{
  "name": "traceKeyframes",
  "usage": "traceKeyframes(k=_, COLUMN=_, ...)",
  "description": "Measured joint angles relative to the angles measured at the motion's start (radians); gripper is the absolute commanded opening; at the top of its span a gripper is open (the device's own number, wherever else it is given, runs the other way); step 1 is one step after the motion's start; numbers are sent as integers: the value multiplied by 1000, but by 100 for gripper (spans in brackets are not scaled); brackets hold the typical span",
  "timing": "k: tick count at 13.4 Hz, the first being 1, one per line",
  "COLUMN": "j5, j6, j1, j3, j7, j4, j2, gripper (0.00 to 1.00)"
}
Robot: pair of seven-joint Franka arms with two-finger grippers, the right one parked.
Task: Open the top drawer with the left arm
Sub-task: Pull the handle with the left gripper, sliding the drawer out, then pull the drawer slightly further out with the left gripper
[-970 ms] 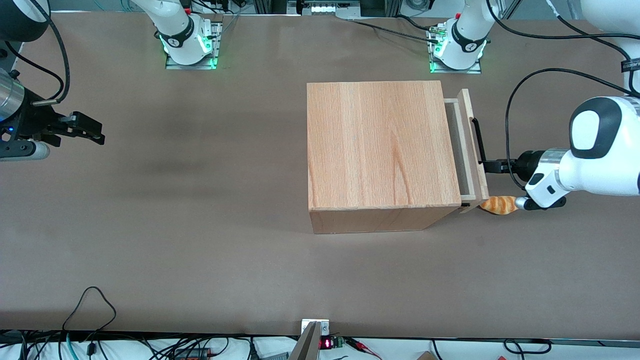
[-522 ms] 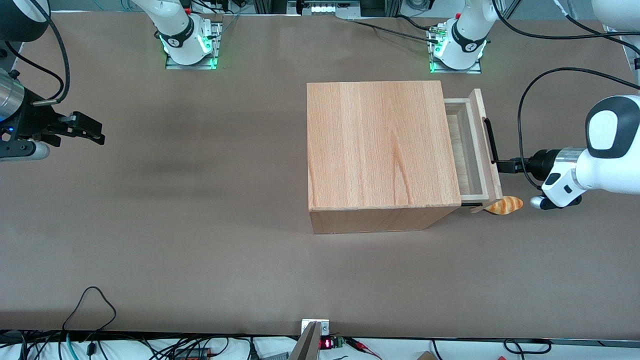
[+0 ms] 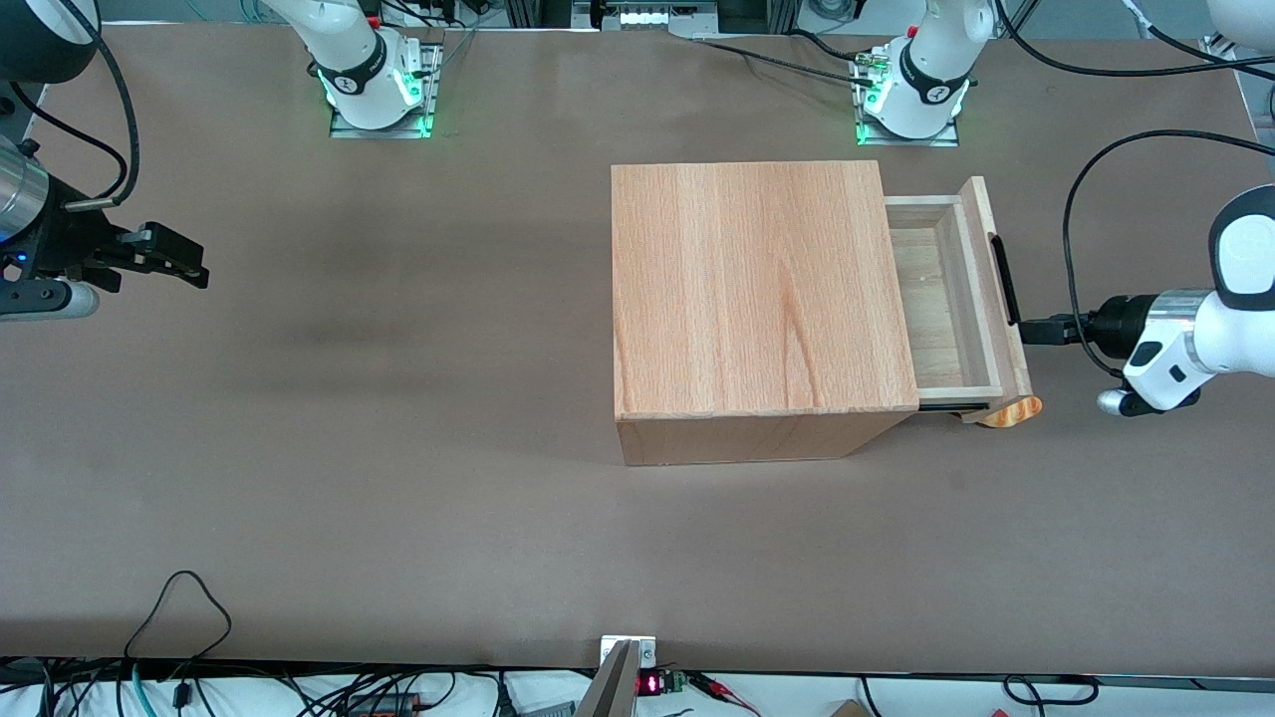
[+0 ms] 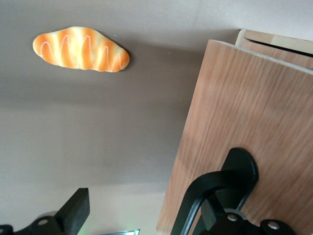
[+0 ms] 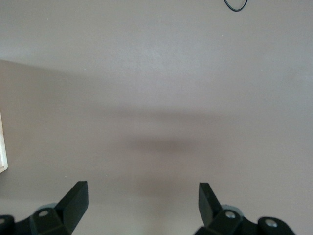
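Note:
The top drawer [image 3: 941, 299] stands part-way out of the wooden cabinet [image 3: 757, 289], its shallow tray showing bare inside. The drawer's front panel [image 4: 244, 117] carries a slim black bar handle [image 3: 1004, 281]. My left arm's gripper [image 3: 1036, 330] is right in front of that panel, at the handle's nearer half. In the left wrist view the gripper [image 4: 145, 201] is open: one finger sits hooked inside the handle [image 4: 215, 183], the other finger [image 4: 74, 209] hangs free over the table.
A toy bread loaf [image 3: 1011, 410] [image 4: 80, 49] lies on the brown table, partly under the nearer corner of the drawer front. Black cable [image 3: 1071, 214] loops above the left arm's wrist. Both arm bases [image 3: 911, 100] stand farther from the camera than the cabinet.
The drawer has slid farther out of the cabinet toward the working arm's end, with the gripper moving the same way. The drawer front now overlaps the bread loaf.

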State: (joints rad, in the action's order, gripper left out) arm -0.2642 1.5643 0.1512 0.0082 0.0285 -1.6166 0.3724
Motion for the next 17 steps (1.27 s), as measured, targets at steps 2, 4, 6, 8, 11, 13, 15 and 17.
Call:
traceKeyframes(k=2, j5=4, j6=0, j1=7, j3=0, j7=2, j4=0, j2=0, gripper=100)
traceKeyframes(k=4, j5=9, j6=0, j1=10, j3=1, j7=2, j4=0, j2=0, gripper=100)
traceKeyframes(k=6, j5=28, j6=0, j1=13, j3=1, j7=3, j4=2, j2=0, gripper=100)
traceKeyframes(k=8, j5=29, j6=-1, j1=19, j3=1, j7=4, j4=2, j2=0, gripper=100)
traceKeyframes(k=11, j5=30, j6=-2, j1=27, j3=1, j7=4, j4=2, j2=0, gripper=100)
traceKeyframes(k=13, j5=30, j6=-3, j1=41, j3=1, j7=4, j4=2, j2=0, gripper=100)
traceKeyframes(k=15, j5=30, j6=-4, j1=52, j3=1, j7=7, j4=2, j2=0, gripper=100)
traceKeyframes(k=17, j5=31, j6=-4, j1=59, j3=1, j7=8, j4=2, j2=0, gripper=100)
